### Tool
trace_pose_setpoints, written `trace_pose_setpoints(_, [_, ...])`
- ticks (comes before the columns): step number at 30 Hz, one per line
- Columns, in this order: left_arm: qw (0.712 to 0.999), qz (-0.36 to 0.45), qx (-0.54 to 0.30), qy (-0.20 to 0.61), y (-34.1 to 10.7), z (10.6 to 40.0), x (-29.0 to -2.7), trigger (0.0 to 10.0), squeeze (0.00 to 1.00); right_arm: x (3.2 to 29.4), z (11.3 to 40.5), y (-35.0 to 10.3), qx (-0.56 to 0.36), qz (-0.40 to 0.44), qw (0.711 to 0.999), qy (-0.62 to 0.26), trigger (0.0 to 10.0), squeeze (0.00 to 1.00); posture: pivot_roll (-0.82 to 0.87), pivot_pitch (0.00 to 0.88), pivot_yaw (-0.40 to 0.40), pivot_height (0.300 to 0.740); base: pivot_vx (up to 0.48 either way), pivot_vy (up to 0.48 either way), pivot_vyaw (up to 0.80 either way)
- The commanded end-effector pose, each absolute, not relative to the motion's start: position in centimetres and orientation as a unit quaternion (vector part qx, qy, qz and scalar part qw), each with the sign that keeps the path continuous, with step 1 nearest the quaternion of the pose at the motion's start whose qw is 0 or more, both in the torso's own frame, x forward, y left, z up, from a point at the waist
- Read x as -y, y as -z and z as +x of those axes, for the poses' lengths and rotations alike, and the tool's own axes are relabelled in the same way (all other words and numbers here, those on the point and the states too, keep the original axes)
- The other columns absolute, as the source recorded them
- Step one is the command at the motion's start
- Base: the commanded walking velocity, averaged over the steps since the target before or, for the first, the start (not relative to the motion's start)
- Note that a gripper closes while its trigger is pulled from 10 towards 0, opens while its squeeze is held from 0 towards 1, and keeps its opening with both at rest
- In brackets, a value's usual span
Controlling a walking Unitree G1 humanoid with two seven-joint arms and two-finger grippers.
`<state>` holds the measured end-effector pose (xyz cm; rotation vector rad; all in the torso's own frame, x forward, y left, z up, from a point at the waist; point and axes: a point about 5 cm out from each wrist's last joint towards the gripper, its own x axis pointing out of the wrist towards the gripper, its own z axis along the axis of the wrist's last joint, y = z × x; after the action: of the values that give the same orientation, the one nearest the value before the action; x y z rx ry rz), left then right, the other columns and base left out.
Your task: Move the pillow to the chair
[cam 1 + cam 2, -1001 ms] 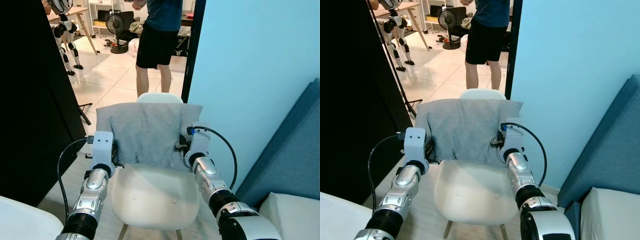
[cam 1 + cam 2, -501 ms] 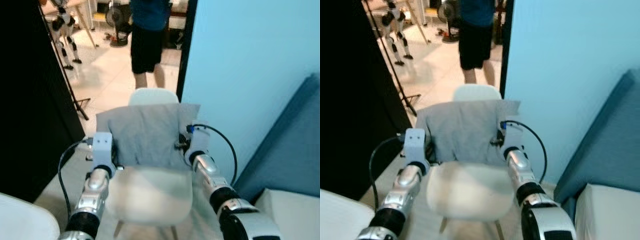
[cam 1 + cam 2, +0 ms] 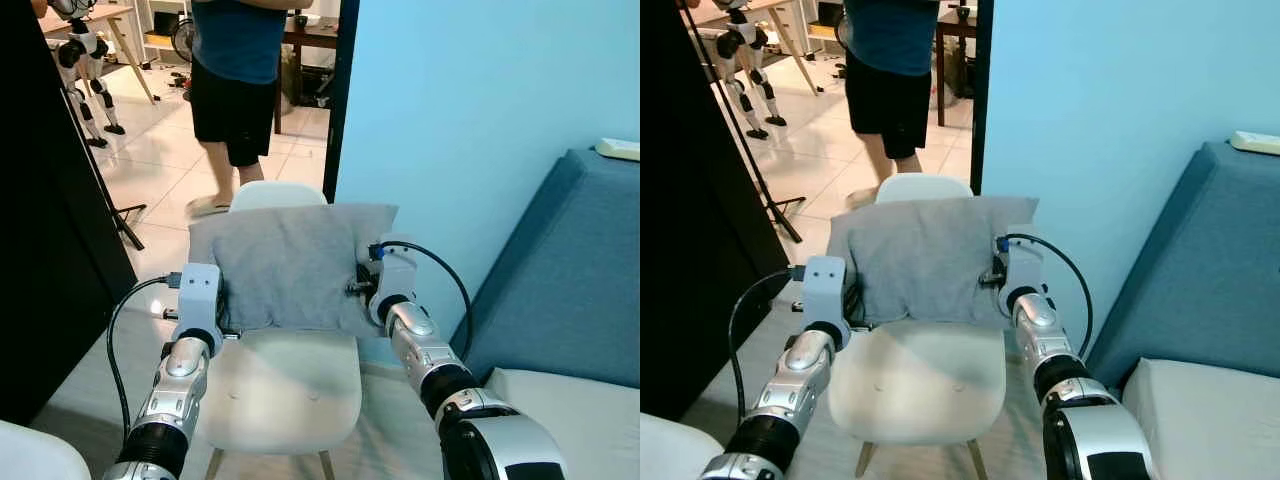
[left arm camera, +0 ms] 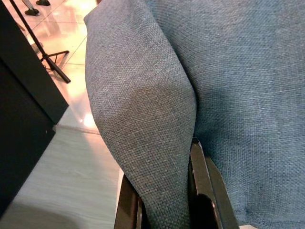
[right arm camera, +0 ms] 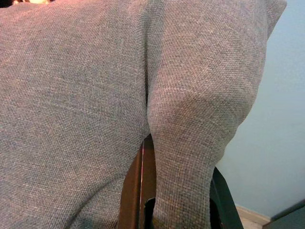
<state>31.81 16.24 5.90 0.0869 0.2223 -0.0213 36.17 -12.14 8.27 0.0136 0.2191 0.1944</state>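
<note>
Left eye view: the grey pillow (image 3: 288, 265) is held up over the white chair (image 3: 285, 385), its top against the chair's back edge. The left gripper (image 3: 228, 325) holds the pillow's left side and the right gripper (image 3: 358, 290) holds its right side. A person (image 3: 236, 90) stands behind the chair, and a blue sofa (image 3: 560, 270) sits to the right.

Right eye view: the pillow's bottom edge hangs just above the seat — not resting on it yet, I think.

Left wrist view: the two black fingers (image 4: 198, 181) pinch a fold of the pillow.

Right wrist view: these fingers (image 5: 138, 186) pinch a fold too.

To do this well, lower both sides together so the pillow stays level, let it sit on the seat, then let go.
</note>
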Motion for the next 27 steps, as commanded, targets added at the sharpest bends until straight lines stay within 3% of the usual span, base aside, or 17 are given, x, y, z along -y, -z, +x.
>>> trace_pose_setpoints(1, [0.994,0.060,-0.085,0.036,-6.8,32.2,-15.4,10.0,0.00,11.2,36.1,-8.4,-0.108,-0.007,0.987,-0.118,10.0,0.00,0.07,0.000,-0.079,0.731,0.000,0.000,0.00])
trace_pose_setpoints(13, [0.992,0.084,-0.088,0.039,-6.8,32.3,-15.3,10.0,0.00,10.9,35.9,-7.9,-0.112,-0.006,0.986,-0.123,10.0,0.00,0.08,0.000,-0.089,0.713,0.000,0.000,0.00])
trace_pose_setpoints(27, [0.993,0.048,-0.104,0.041,-6.7,31.9,-14.8,10.0,0.00,10.6,35.3,-7.2,-0.124,0.001,0.984,-0.125,10.0,0.00,0.08,0.000,-0.086,0.680,0.000,0.000,0.00])
